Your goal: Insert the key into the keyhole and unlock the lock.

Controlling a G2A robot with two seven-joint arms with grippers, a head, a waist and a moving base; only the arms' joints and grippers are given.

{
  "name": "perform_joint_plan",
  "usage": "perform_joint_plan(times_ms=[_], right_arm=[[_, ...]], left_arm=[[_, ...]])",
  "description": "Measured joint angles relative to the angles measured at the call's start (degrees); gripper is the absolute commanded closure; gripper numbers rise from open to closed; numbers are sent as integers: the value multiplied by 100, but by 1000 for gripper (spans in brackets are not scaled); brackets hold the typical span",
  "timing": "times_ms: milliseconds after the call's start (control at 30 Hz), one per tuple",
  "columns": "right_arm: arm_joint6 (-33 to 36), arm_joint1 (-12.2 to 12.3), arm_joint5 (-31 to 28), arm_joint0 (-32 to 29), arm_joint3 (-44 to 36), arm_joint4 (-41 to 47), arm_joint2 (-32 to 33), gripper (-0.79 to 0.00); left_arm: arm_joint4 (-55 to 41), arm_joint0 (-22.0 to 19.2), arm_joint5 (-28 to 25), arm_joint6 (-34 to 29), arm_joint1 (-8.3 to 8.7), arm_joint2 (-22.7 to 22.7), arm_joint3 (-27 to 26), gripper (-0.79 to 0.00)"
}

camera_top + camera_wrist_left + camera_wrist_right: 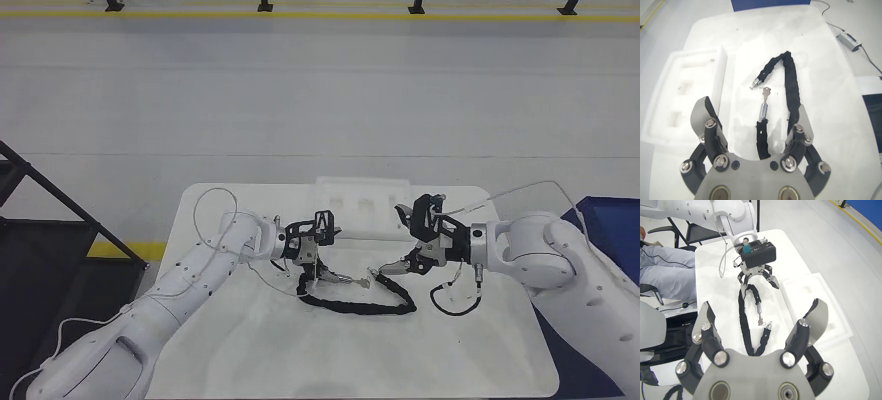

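Holding nothing, left gripper (754, 104) and right gripper (762, 304) spread wide, we risk a clumsy grab knocking the key (766, 92) (seated in the lock (763, 113), clear of the table (810, 56) edges) askew.

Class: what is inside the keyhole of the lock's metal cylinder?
The key: its blade enters the cylinder and its head sticks out. The blade's tip is hidden inside the cylinder.

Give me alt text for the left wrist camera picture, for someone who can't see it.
A key sits in the silver lock cylinder of a black sleeved chain on a white table, its pin end lying free nearby. The open left end effector frames it, a foam tray alongside.
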Motion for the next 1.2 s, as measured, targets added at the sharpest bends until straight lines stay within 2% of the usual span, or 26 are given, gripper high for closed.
perform_joint_plan(times_ms=[200,567,800,1000,1200], right_arm=[[-239,-198,-451,535,542,27,-284,-785],[-388,-545,-920,1636,1325,-26,-653,-785],[-435,-685,-1087,2079,1698,-76,-748,-785],[-572,-750,-1162,2178,1953,-90,-763,-785],[-690,-762,-1164,2171,2016,-117,-728,-785]], left_arm=[[-416,-440,9,114,155,-123,-41,-785],[-1974,-1614,8,-35,681,576,-217,-785],[-3222,-2200,8,-475,967,1169,-234,-785],[-3997,-2564,8,-762,1077,1613,-41,-785],[-4263,-2613,8,-738,1100,1724,-18,-784]])
